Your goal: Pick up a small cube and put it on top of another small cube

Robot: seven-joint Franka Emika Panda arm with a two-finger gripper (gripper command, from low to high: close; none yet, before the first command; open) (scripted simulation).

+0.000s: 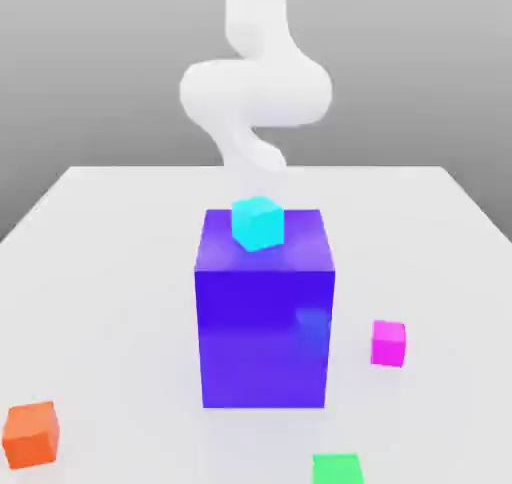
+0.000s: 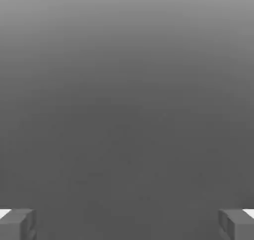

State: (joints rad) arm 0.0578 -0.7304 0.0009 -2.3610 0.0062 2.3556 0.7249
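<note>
The small magenta-pink cube (image 1: pixel 388 342) lies on the white table (image 1: pixel 110 262), to the exterior view's right of the big blue-purple block (image 1: pixel 264 322). A small cyan cube (image 1: pixel 258 222) rests on the top of that block. The white arm (image 1: pixel 255 87) rises behind the block, far from the magenta cube. In the hand view my gripper (image 2: pixel 127 224) is open, its two grey fingertips (image 2: pixel 17 224) wide apart with nothing between them and plain grey beyond.
A small orange cube (image 1: pixel 30 434) sits near the table's front at the exterior view's left. A small green cube (image 1: pixel 337 469) lies at the front edge, below the magenta one. The big block stands mid-table as a tall obstacle.
</note>
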